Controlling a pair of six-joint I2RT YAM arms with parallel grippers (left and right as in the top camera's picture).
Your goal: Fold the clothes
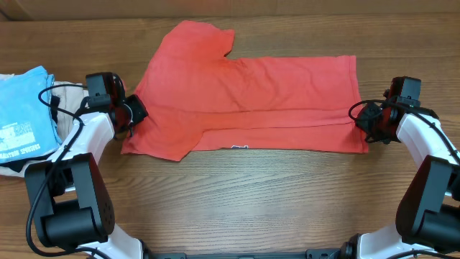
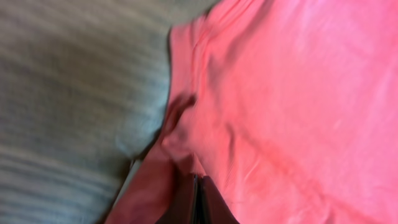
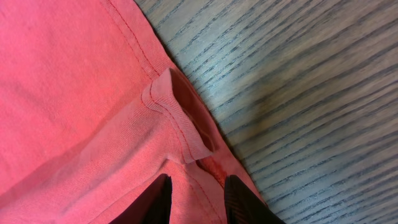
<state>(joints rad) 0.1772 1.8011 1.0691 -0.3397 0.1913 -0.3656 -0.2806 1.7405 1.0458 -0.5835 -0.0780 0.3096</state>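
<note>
The coral-red T-shirt (image 1: 244, 93) lies flat across the table, folded lengthwise, with one sleeve pointing to the far side. At its left edge my left gripper (image 1: 135, 115) has its jaws pressed together on a pinch of red cloth (image 2: 298, 93), which bunches up at the gripper's (image 2: 196, 186) tips. My right gripper (image 1: 363, 124) sits at the shirt's near right hem corner. In the right wrist view its fingers (image 3: 245, 202) stand a little apart with shirt cloth (image 3: 62, 93) filling the gap, and the hem is rucked up just ahead of the gripper (image 3: 198, 199).
A light blue printed tee (image 1: 21, 108) lies at the far left edge on top of a beige garment (image 1: 68, 95), close behind my left arm. Bare wooden table (image 1: 251, 201) runs along the near side of the shirt.
</note>
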